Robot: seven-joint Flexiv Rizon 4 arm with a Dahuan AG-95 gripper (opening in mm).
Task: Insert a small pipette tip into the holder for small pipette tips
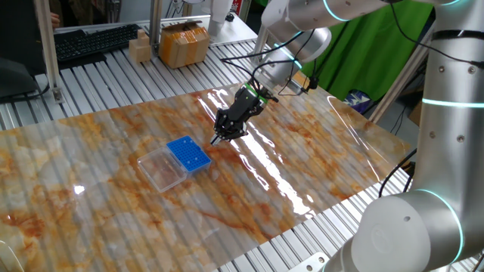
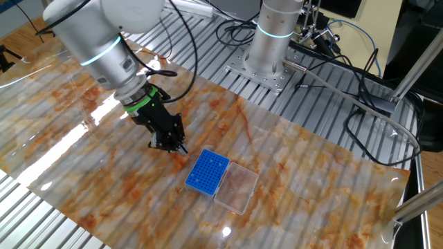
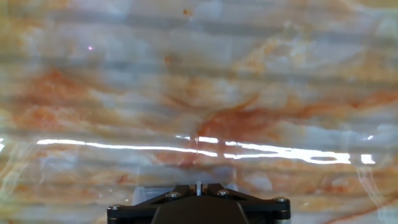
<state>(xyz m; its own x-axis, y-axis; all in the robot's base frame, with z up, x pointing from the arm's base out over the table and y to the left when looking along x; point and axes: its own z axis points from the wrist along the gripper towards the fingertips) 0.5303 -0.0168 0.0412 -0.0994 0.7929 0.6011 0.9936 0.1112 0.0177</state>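
The blue holder for small pipette tips (image 1: 187, 153) lies on the marbled table, and it also shows in the other fixed view (image 2: 207, 173). My gripper (image 1: 219, 138) hangs just above the table, a short way to the right of the holder in the one fixed view and to its left in the other fixed view (image 2: 181, 149). In the hand view the jaws (image 3: 198, 185) are closed on a thin pale sliver, the small pipette tip (image 3: 198, 149), which points down at the bare table. The holder is out of the hand view.
A clear plastic tray (image 1: 160, 169) lies against the holder's far side from the gripper, also seen in the other fixed view (image 2: 237, 187). Cardboard boxes (image 1: 183, 44) and a keyboard (image 1: 94, 41) stand beyond the table's far edge. The arm's base (image 2: 266, 59) and cables are behind.
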